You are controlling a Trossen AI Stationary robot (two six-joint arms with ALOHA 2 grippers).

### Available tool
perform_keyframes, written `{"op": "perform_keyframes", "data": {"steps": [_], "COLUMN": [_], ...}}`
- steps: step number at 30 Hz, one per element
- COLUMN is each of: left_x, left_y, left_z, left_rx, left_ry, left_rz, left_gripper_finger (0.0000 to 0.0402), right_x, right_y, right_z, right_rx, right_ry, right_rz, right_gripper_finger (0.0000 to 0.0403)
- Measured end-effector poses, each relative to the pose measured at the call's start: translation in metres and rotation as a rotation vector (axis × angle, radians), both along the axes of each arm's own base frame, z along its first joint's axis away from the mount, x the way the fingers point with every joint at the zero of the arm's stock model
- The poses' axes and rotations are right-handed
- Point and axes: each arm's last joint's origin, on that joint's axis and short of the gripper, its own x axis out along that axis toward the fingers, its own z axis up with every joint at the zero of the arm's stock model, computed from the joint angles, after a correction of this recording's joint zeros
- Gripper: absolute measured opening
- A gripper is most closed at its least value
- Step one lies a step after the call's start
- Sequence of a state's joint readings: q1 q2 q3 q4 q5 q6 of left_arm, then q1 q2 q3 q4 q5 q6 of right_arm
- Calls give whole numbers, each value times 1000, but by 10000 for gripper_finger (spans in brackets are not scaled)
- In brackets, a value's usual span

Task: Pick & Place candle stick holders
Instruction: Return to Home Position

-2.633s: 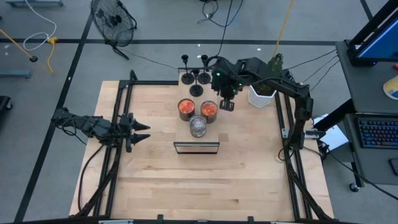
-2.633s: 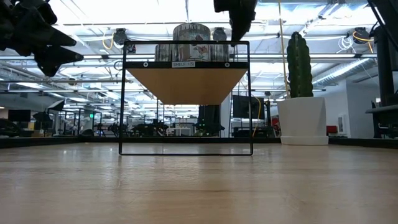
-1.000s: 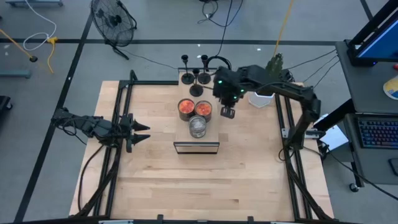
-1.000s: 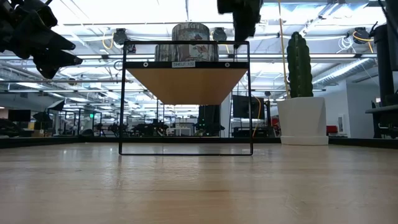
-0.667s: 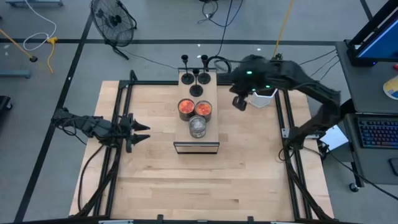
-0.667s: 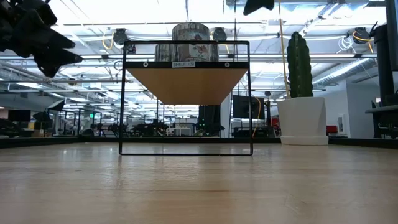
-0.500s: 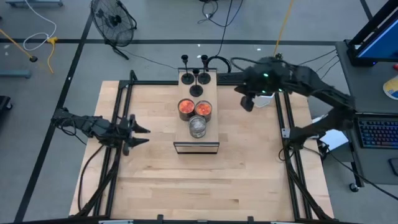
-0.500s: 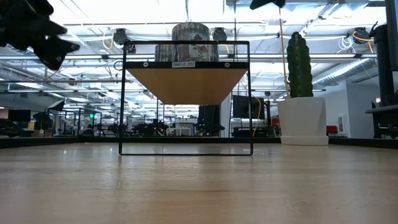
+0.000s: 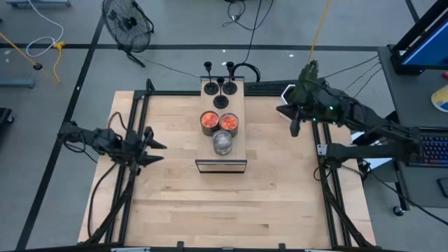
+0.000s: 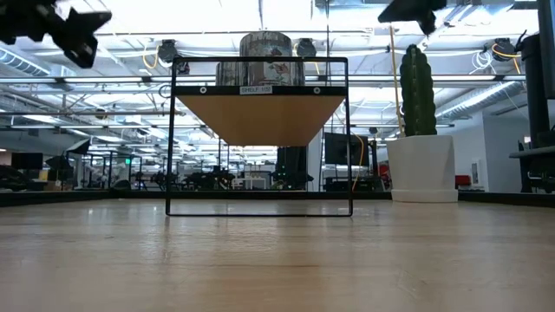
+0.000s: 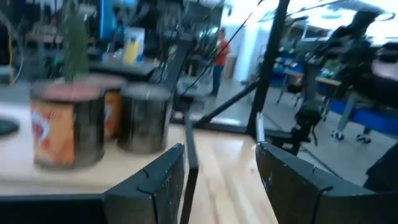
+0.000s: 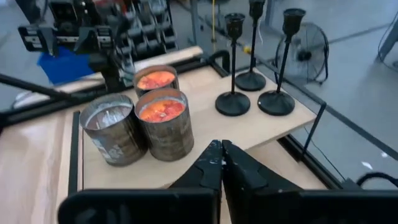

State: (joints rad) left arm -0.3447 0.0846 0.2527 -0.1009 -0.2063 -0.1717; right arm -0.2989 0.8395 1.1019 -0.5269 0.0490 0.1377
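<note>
Three black candle stick holders (image 9: 221, 85) stand on their round bases at the far end of a raised pale wooden shelf (image 9: 239, 106); they also show in the right wrist view (image 12: 252, 79). Two tin cans with orange-red contents and a silvery can (image 9: 222, 142) stand nearer on the shelf, and also show in the right wrist view (image 12: 163, 121). My right gripper (image 9: 295, 127) is shut and empty, high up to the right of the shelf (image 12: 221, 157). My left gripper (image 9: 150, 148) is open and empty, left of the shelf, facing the cans (image 11: 221, 168).
A white pot (image 10: 422, 168) with a green cactus (image 10: 416, 88) stands at the far right, under my right arm. Black frame rails (image 9: 133, 119) run along the table's left and right sides. Bare tabletop (image 9: 210, 206) lies in front of the shelf.
My right gripper has gone from beside the cans toward the table's right edge and risen, empty. My left gripper has risen a little. The right-hand orange-red can has moved a little left, against the others; the other cans and the holders have stayed where they were.
</note>
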Motion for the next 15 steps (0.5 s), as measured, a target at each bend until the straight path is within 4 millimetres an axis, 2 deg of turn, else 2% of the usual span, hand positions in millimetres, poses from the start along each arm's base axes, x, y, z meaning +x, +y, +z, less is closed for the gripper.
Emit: {"op": "perform_keyframes", "data": {"steps": [6,11,15], "left_x": [-1,-1,-2], "left_y": [0,0,0], "left_z": [7,10,12], "left_rx": [17,34,67], "left_ry": [-76,-112,-132], "left_rz": [0,-15,-19], "left_gripper_finger": [202,202,202], "right_x": [-20,-28,-32], "right_y": [6,9,10], "right_z": [-24,-44,-57], "right_rx": [-31,0,27], "right_ry": [-129,-221,-220], "right_rz": [-2,-17,-22], "right_gripper_finger": [0,0,0]}}
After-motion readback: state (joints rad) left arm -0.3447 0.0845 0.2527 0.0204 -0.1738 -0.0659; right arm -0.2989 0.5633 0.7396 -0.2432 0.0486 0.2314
